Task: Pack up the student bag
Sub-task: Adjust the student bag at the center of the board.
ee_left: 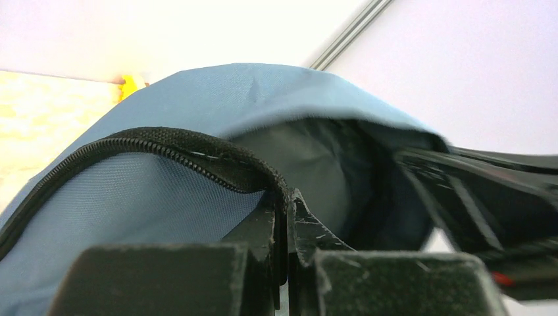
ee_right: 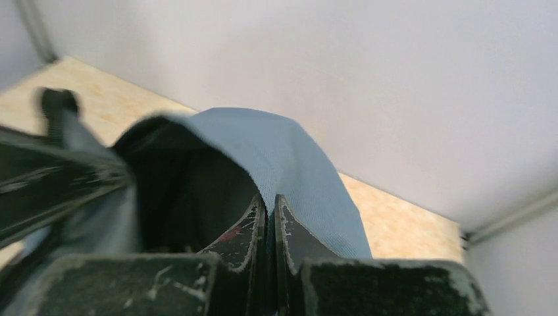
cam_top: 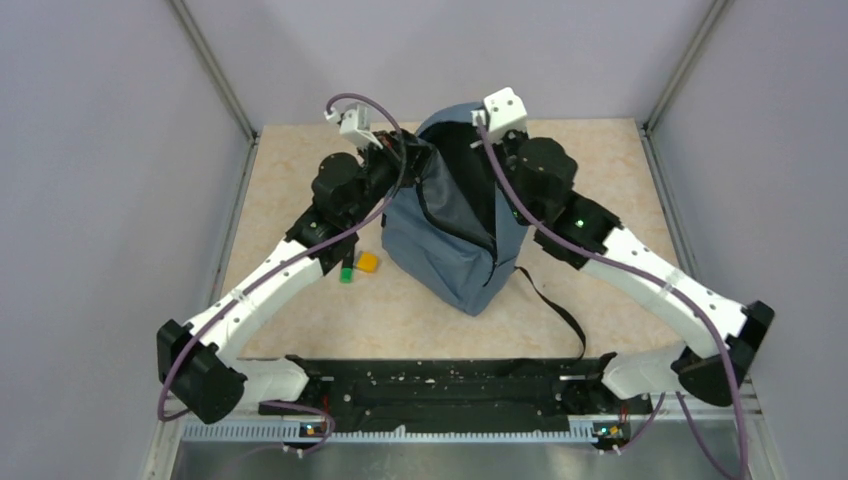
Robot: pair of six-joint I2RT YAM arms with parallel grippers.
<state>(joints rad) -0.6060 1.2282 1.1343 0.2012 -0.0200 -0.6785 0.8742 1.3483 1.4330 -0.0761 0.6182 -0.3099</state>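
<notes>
Standing upright mid-table, student bag [cam_top: 455, 250], long axis vertical, mouth up between 2 grippers: left gripper [ee_left: 287, 204] clamped shut on the black zipper edge [ee_left: 164, 141], right gripper [ee_right: 270, 204] closed, seemingly pinching the opposite rim. Beside the bag's base on the beige tabletop [cam_top: 620, 180] lie a yellow block [cam_top: 368, 262] and a black stick with a green end [cam_top: 346, 273], nearer the left arm [cam_top: 270, 280]; pale walls [cam_top: 100, 150] enclose 3 sides.

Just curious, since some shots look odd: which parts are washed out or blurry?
Top external: evenly lit and sharp, the student bag clear. Left wrist: table washed out bright, zipper crisp, right arm smeared. Right wrist: left arm blurred, bag rim soft.
</notes>
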